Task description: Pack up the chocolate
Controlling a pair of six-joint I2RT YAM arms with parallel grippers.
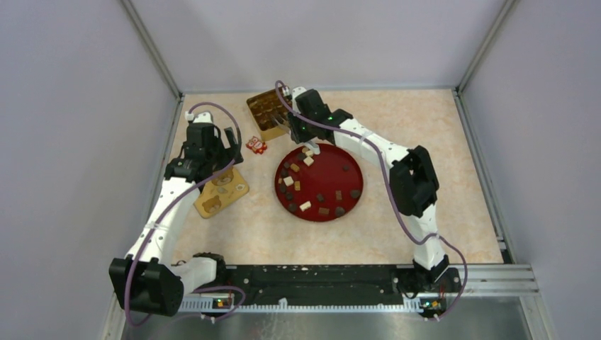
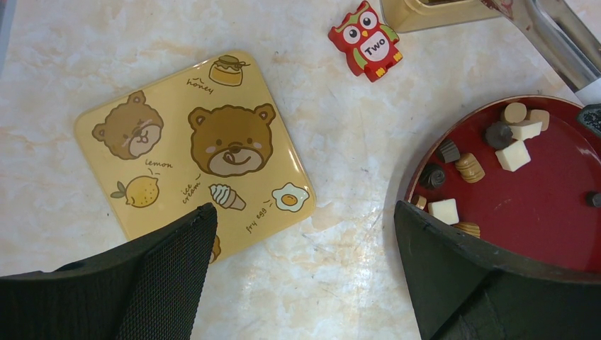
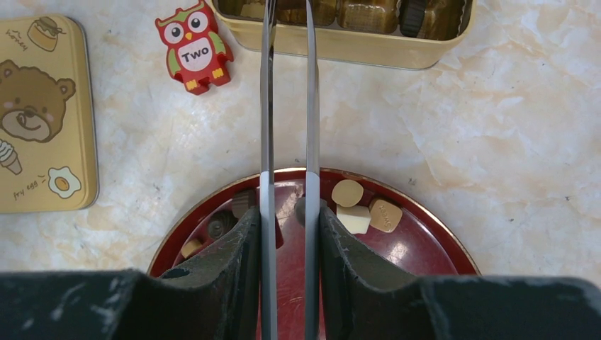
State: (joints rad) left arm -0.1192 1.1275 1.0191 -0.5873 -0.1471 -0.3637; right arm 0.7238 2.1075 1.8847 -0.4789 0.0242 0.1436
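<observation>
White arms [image 1: 166, 205], black joints [image 1: 414, 180], purple cables [image 1: 212, 105]

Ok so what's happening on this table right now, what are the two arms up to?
The right gripper holds long metal tweezers, their tips reaching over the gold tin, whose visible compartments are mostly still empty. Whether the tips carry a piece is not visible. Chocolate pieces, dark, tan and white, lie on the red plate. The left gripper hangs open above the edge of the bear-printed lid, touching nothing.
</observation>
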